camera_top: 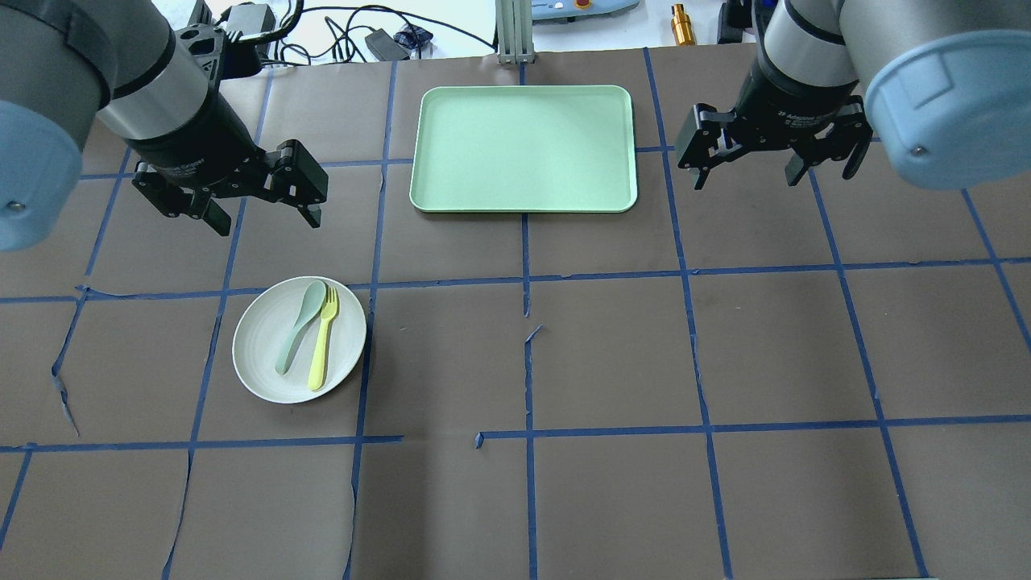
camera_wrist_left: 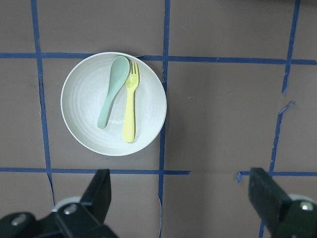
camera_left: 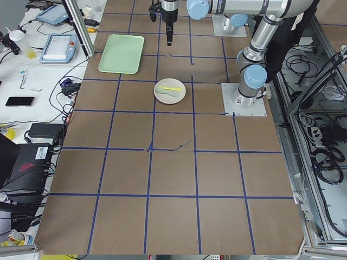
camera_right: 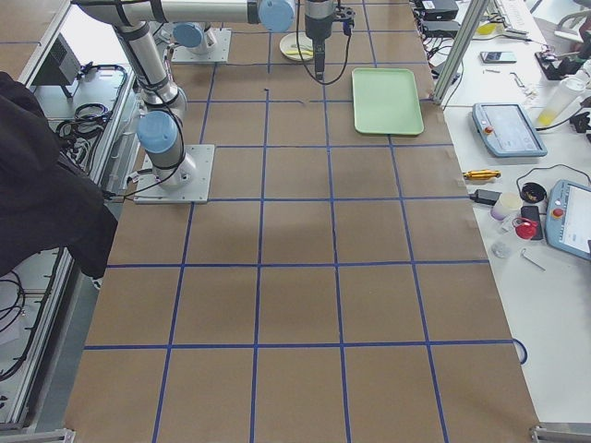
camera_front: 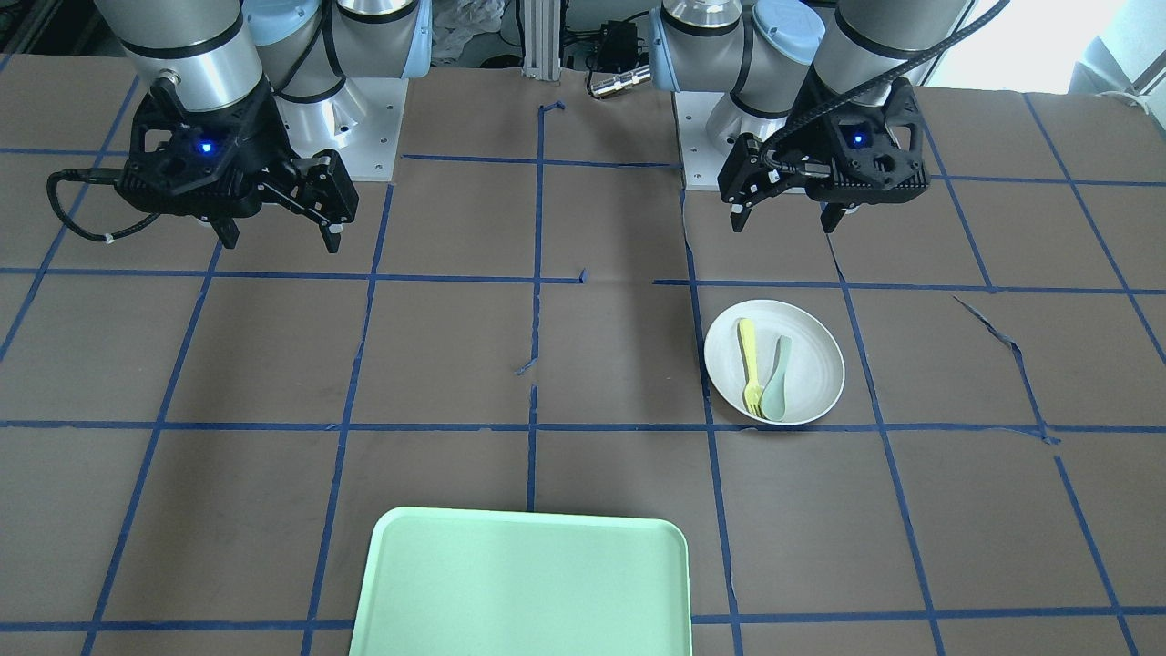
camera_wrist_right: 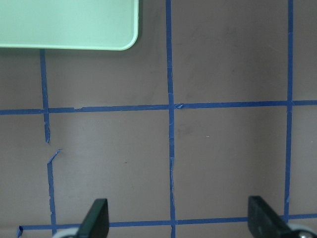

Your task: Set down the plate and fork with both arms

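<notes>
The white plate (camera_top: pixel 262 354) lies on the brown table on my left side. The pale yellow fork (camera_top: pixel 322 342) and a grey-green spoon (camera_top: pixel 296 326) lie side by side in it. In the left wrist view the plate (camera_wrist_left: pixel 81 114) with the fork (camera_wrist_left: pixel 130 106) is ahead of the open fingers. My left gripper (camera_top: pixel 268 224) hovers open and empty above the table, near the plate. My right gripper (camera_top: pixel 745 181) hovers open and empty to the right of the tray. In the front view the left gripper (camera_front: pixel 785 221) is above the plate (camera_front: pixel 813 360) and the right gripper (camera_front: pixel 281 240) is at the left.
A pale green rectangular tray (camera_top: pixel 523 149) lies at the table's far middle, between the two grippers; its corner shows in the right wrist view (camera_wrist_right: pixel 69 22). Blue tape lines grid the brown table. Cables and devices lie beyond the far edge.
</notes>
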